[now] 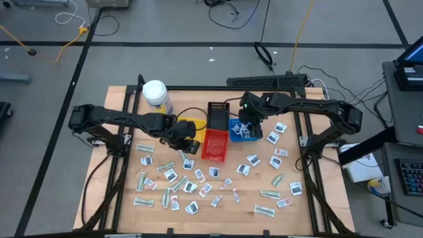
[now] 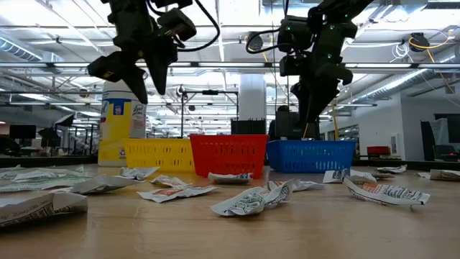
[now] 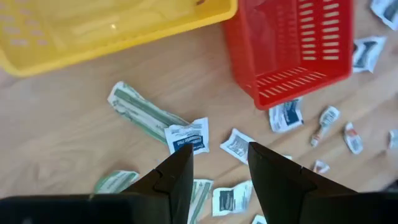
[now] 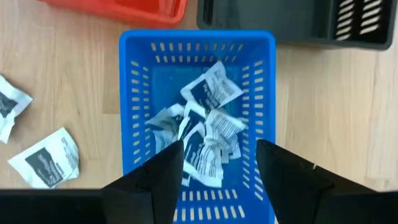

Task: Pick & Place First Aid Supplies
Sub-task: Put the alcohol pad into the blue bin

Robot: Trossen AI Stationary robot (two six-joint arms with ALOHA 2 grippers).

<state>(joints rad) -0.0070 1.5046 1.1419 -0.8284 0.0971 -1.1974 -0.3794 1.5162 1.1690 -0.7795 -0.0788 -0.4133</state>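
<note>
1. At the far left of your table stands the white jar (image 1: 155, 93), a bystander; the yellow tray (image 1: 187, 125) sits just beside it.

2. Your left gripper (image 3: 219, 165) hangs above the wood in front of the yellow tray, fingers apart and nothing between them. Beneath it lie a white square packet with dark print (image 3: 187, 137) and a long green-grey wrapper (image 3: 140, 111), so the pose reads as a line-up for the next pick.

3. The scattered packets (image 1: 188, 187) cover the front half of the table, most flat, a few crumpled, none stacked against the trays.

4. The red tray (image 1: 214, 145) sits mid-table, with the black tray (image 1: 217, 115) behind it; little shows inside the red tray.

5. Your right gripper (image 4: 219, 163) hovers directly over the blue tray (image 4: 130, 93), fingers spread and empty. White packets with dark print (image 4: 205, 134) are heaped inside it, which suggests this tray takes that kind.

6. More packets (image 1: 281, 153) lie loose to the right of the blue tray, so sorting looks far from finished.
</note>
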